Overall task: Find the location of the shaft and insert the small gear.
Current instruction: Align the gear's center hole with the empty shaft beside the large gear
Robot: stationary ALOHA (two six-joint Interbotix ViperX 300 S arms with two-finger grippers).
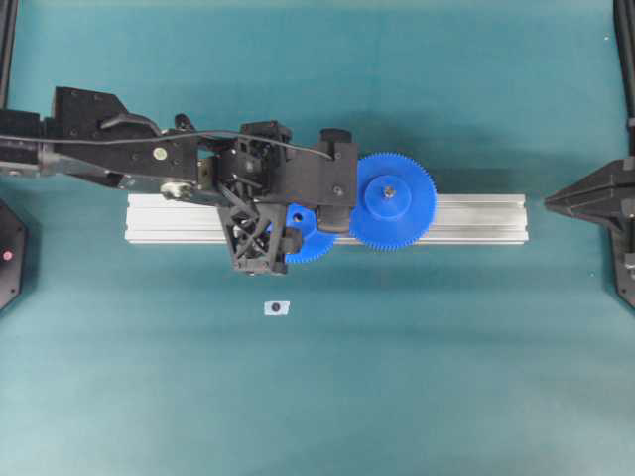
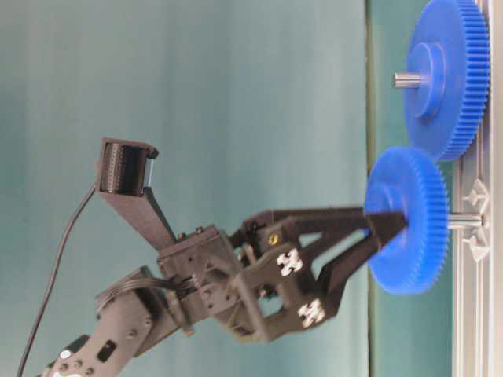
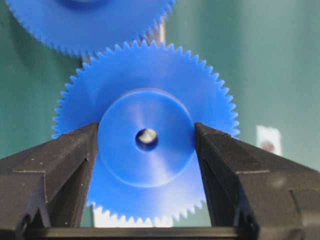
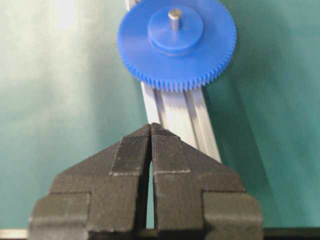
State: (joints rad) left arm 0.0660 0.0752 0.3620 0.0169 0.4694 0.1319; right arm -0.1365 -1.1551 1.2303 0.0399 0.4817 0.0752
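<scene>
My left gripper (image 3: 146, 145) is shut on the raised hub of the small gear (image 3: 145, 90), a blue toothed disc, with one finger on each side of the hub. The shaft (image 3: 147, 135) shows as a silvery tip inside the gear's centre hole. In the table-level view the small gear (image 2: 409, 220) sits a little off the rail, with the shaft (image 2: 465, 221) bare between them. From overhead, the left gripper (image 1: 303, 223) hides most of the small gear (image 1: 310, 243). My right gripper (image 4: 151, 127) is shut and holds nothing, far right (image 1: 549, 201).
The larger blue gear (image 1: 392, 201) sits on its own pin on the ribbed aluminium rail (image 1: 476, 218), its teeth close to the small gear's. A small white tag with a dark dot (image 1: 276, 308) lies on the teal table in front of the rail.
</scene>
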